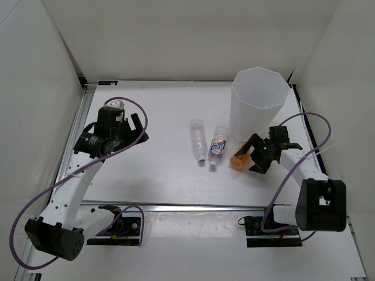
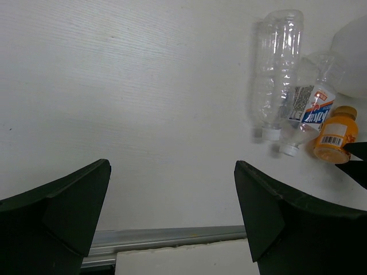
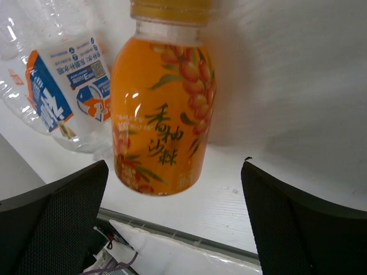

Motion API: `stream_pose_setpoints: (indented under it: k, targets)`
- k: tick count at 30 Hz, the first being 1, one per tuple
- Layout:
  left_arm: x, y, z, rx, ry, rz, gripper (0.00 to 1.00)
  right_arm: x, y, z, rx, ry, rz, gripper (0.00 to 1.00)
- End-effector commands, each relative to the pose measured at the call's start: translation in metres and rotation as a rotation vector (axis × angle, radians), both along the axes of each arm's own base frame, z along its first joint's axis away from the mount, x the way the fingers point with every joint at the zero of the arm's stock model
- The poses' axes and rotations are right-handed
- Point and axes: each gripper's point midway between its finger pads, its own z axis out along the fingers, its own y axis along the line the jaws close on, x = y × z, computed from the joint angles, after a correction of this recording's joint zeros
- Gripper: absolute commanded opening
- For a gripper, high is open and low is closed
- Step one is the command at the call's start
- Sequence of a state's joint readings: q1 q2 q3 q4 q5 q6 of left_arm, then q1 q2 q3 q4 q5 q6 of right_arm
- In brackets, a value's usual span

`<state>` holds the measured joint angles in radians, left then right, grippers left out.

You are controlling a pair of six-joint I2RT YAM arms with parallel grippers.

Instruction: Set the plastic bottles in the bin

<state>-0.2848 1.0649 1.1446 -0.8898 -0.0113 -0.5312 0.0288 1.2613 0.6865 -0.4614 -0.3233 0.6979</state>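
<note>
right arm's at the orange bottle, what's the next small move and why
Probably ease the right gripper a little further over the orange bottle before closing. Its jaws stand open, and in the right wrist view only the bottle's base end lies between the fingertips, so a grip taken now might be shallow. The bin stands just beyond this bottle, making it the sensible first pick.

The bin [image 1: 252, 120] stands at the far right of the desk [image 1: 158, 175]. Three bottles lie in a row on the desk, to the bin's near left. The slim bottle [image 1: 198, 139] is leftmost, the labelled bottle [image 1: 218, 146] is just beside it in the middle, and the short bottle [image 1: 239, 158] is rightmost, nearest the bin. The right gripper [image 1: 252, 157] sits just right of the short bottle. The left gripper [image 1: 140, 127] is well apart to the left.
</note>
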Motion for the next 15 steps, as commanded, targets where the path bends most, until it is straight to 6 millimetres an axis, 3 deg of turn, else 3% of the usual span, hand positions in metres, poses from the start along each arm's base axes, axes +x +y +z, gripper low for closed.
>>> stream_pose_setpoints:
  k: [1,7,9,10,13,15]
  targets:
    - [-0.003,0.003,0.015,0.013,-0.031,0.001,1.00,0.026,0.003,0.009,0.003,-0.077,0.008,1.00]
    - [-0.006,0.006,0.012,0.027,-0.006,0.008,1.00,0.041,0.003,-0.003,-0.010,-0.064,0.030,0.97]
    - [-0.006,0.006,0.012,0.027,-0.006,0.008,1.00,0.045,0.000,-0.004,-0.014,-0.061,0.029,0.87]
    - [-0.006,0.006,0.012,0.027,-0.006,0.008,1.00,0.050,-0.005,-0.005,-0.023,-0.060,0.014,0.72]
    - [-0.005,0.005,0.012,0.021,-0.005,0.014,1.00,0.047,-0.011,-0.007,-0.023,-0.036,-0.007,0.50]
    - [-0.004,0.005,0.009,0.023,0.004,0.014,1.00,0.040,-0.013,-0.002,-0.039,-0.033,-0.004,0.46]
